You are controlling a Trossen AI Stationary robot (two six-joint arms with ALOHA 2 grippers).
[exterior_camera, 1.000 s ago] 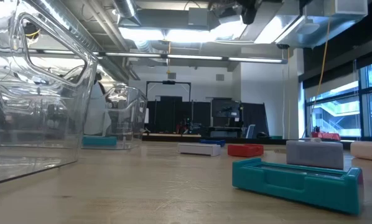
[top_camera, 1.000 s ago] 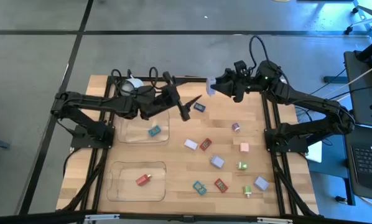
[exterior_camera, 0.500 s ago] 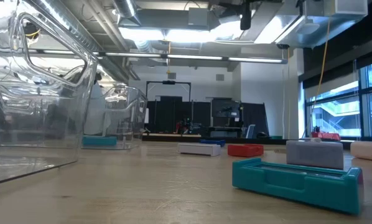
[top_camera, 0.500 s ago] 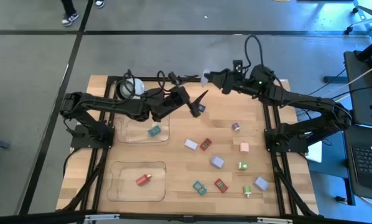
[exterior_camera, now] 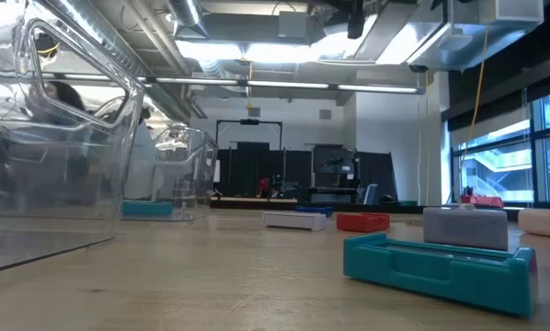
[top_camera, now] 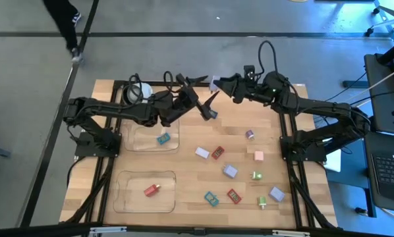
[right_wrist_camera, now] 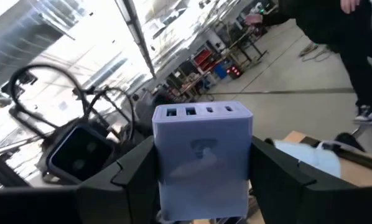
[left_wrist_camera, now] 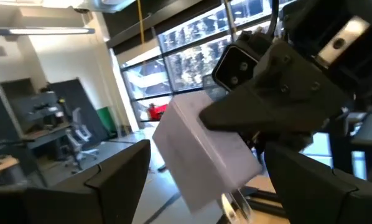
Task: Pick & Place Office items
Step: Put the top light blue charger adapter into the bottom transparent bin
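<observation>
My right gripper (top_camera: 218, 84) is shut on a lavender block (top_camera: 214, 83) high above the table's far middle. The block's face with small ports shows as a narrow strip in the middle of the right wrist view (right_wrist_camera: 201, 155). My left gripper (top_camera: 203, 91) is open and faces that block from the left. In the left wrist view its fingers (left_wrist_camera: 114, 180) stand on either side of the block (left_wrist_camera: 198, 149) without touching it. Other office items lie flat on the wood: a blue one (top_camera: 211, 114), a white one (top_camera: 201, 153), a red one (top_camera: 217, 153), a pink one (top_camera: 258, 156) and several more. My right gripper pinches the lavender block between its two fingers (right_wrist_camera: 270, 177), one on each of the block's opposite side faces (right_wrist_camera: 164, 168). The fingers come about level from the table's right and point left. The block is lifted clear of the table.
Two clear trays sit on the table's left part, one holding a teal piece (top_camera: 163, 139), the other a red piece (top_camera: 151, 190). A white round cup-like object (top_camera: 139, 92) stands at the far left corner. A person's legs (top_camera: 64, 20) pass beyond the table.
My right gripper has carried the lavender block toward the table's left and far edge. My left gripper has moved a little toward the far edge, up to the block, staying open. A person has walked along behind the table.
</observation>
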